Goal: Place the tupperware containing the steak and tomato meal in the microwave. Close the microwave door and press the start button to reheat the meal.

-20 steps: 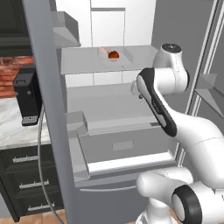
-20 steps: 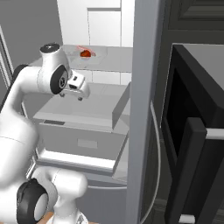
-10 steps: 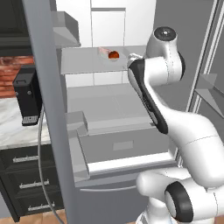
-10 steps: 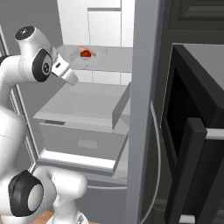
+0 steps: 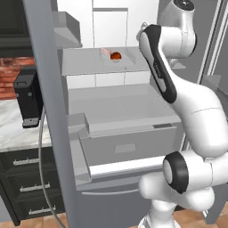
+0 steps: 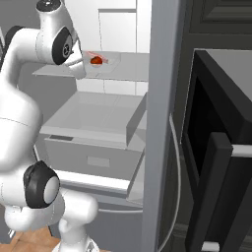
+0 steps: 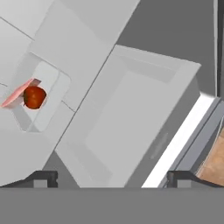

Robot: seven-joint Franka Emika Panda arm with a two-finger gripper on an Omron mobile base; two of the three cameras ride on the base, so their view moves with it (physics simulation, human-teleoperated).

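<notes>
Since a second ago my arm has swung up and toward the fridge shelf, so my hand now hangs above the pulled-out grey drawer (image 7: 131,127). My two-finger gripper (image 7: 113,178) stands wide open — nothing between the dark fingertips (image 7: 43,178). The small clear rectangular plastic tupperware (image 7: 37,98) sits on the pale grey fridge shelf (image 5: 84,64), well apart from my fingers, with the round red tomato and pinkish meat piece (image 7: 30,96) inside. In the right base view, the large black microwave (image 6: 216,147) stands right of the fridge, its wide black door (image 6: 226,197) hanging open.
</notes>
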